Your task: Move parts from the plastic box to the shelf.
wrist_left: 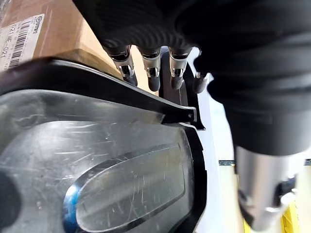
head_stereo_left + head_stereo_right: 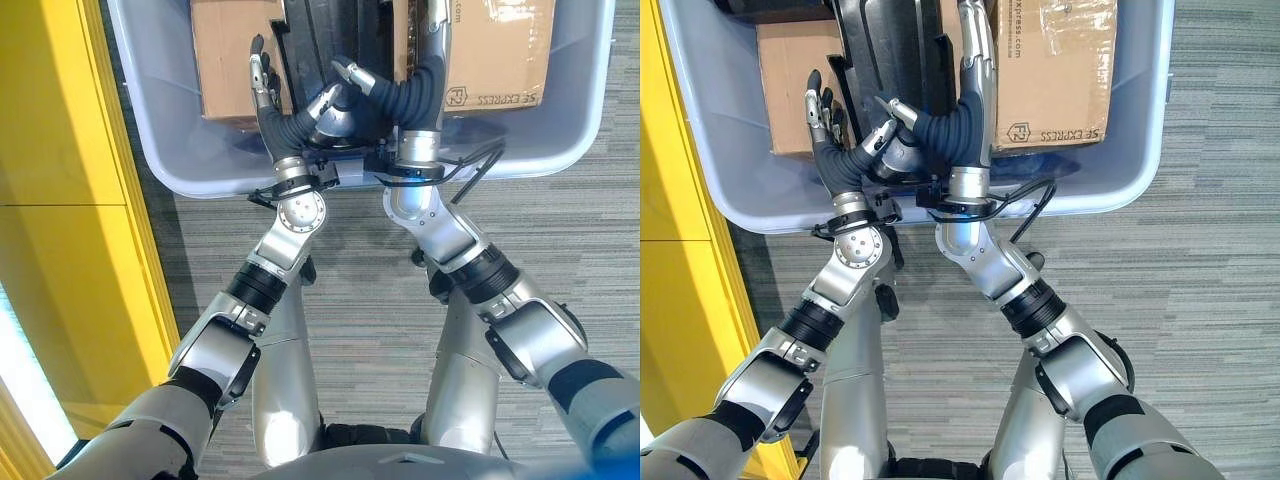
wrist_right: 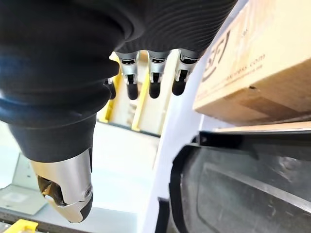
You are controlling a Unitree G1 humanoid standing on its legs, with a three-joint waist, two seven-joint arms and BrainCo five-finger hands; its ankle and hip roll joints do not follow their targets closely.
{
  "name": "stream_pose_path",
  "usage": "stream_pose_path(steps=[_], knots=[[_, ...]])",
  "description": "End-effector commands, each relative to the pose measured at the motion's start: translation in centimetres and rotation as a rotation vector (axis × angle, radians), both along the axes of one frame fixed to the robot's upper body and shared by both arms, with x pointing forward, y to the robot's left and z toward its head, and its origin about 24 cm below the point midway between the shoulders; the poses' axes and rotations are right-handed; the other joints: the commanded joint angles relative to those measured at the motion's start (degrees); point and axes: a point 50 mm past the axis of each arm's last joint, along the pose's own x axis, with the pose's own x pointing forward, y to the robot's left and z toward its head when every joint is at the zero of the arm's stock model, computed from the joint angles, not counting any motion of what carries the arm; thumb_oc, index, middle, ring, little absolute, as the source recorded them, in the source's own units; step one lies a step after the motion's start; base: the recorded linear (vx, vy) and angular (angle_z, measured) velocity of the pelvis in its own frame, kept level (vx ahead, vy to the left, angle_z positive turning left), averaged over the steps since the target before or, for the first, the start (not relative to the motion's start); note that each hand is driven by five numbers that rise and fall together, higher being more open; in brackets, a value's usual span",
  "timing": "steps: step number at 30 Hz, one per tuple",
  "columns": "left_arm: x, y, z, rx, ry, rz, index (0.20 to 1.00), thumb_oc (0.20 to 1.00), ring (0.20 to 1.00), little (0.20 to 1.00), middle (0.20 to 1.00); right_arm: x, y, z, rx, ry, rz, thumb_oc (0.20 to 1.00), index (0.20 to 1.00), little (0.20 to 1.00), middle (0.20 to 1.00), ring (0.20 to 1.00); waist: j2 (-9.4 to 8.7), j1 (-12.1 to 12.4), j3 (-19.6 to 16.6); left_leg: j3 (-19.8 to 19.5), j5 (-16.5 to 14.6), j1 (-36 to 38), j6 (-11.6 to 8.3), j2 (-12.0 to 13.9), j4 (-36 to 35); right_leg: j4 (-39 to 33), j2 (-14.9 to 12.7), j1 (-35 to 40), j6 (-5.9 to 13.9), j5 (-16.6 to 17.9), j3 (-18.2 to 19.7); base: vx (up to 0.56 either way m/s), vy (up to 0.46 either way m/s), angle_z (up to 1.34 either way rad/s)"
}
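Where the plastic box (image 2: 180,170) rests on the floor, its walls are smooth, pale blue-grey and rounded at the corners. Inside lie two brown cardboard cartons, one (image 2: 232,55) toward the left wall, one (image 2: 500,50) toward the right wall, with a glossy, scratched black moulded part (image 2: 895,50) between them, its rim ribbed. The left hand (image 2: 265,85) sits at the part's left edge, fingers straight and relaxed, against the left carton. The right hand (image 2: 975,60) lies along the part's right edge, fingers extended, clamped on nothing. The floor is grey striped carpet (image 2: 400,300). A yellow panel (image 2: 70,200) stands beside the box's left wall.
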Motion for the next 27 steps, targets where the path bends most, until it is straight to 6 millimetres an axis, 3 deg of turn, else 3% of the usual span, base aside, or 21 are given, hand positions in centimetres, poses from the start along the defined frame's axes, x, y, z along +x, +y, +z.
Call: stream_pose_path(steps=[1,13,21,27], knots=[[0.5,-1.0,-3.2,0.021,0.146,0.009,1.000,1.000,1.000,1.000,1.000,-0.6,0.7,0.8,-0.008,-0.017,0.050,1.000,1.000,1.000,1.000,1.000,3.47,-0.71,-1.56,3.44,-6.04,0.94,-1.42,-2.12,0.21,2.24,3.58,-1.61,2.95,-1.06,2.20,0.00,0.000,0.00],[1.1,-1.0,-2.6,0.055,0.128,0.019,1.000,1.000,1.000,1.000,1.000,1.8,-0.3,-1.9,0.120,0.229,0.077,1.000,1.000,1.000,1.000,1.000,3.00,-1.23,-1.56,3.99,-5.67,0.42,-1.52,-1.77,-0.37,1.35,3.68,-2.20,2.97,-0.34,2.05,0.00,0.000,0.00],[1.5,-0.5,-2.6,0.046,0.148,0.028,1.000,1.000,1.000,1.000,1.000,3.1,0.1,-4.4,0.218,0.482,0.248,1.000,1.000,1.000,1.000,1.000,2.63,-1.06,-1.56,3.89,-5.31,-0.12,-1.74,-1.71,-0.68,0.94,3.74,-2.40,2.78,-0.05,1.81,0.00,-0.020,0.00],[1.9,-0.2,-2.6,0.072,0.152,0.053,1.000,1.000,1.000,1.000,1.000,3.9,0.8,-5.7,0.115,0.578,0.262,1.000,1.000,1.000,1.000,1.000,2.17,-0.75,-1.56,3.49,-5.12,-0.55,-1.78,-1.56,-0.68,0.40,3.72,-2.46,2.85,0.53,1.30,0.00,-0.021,0.00]])
